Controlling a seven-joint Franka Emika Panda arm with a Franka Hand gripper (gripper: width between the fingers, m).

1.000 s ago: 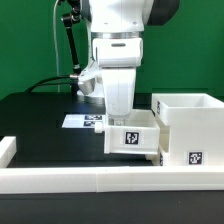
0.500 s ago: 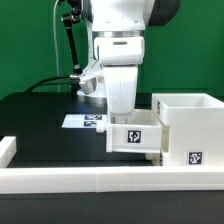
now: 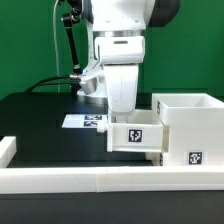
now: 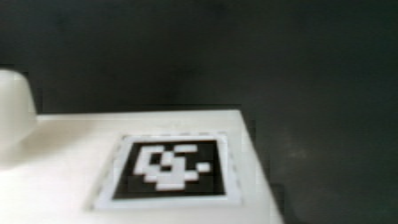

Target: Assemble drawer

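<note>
In the exterior view the Panda arm comes down from the top centre of the frame, and its white hand ends right at the top edge of the drawer tray in the middle of the frame. The hand is pinching the tray wall.

The tray stands with a black-and-white square tag on its face toward the camera. It sits against the left side of the tall open-topped drawer casing, which fills the right of the frame and carries its own tag low on its front. Tray and casing look to be touching, though the seam between them is partly hidden.

Along the bottom of the frame runs the low white rim wall, in front of both parts. Behind the hand, at centre left on the black desk, lies the marker board, flat and partly covered by the arm.

The wrist view is blurred. It shows a flat white surface carrying a square tag in the lower centre, dark desk across the upper half, and a rounded white shape at the left edge that cannot be identified.
</note>
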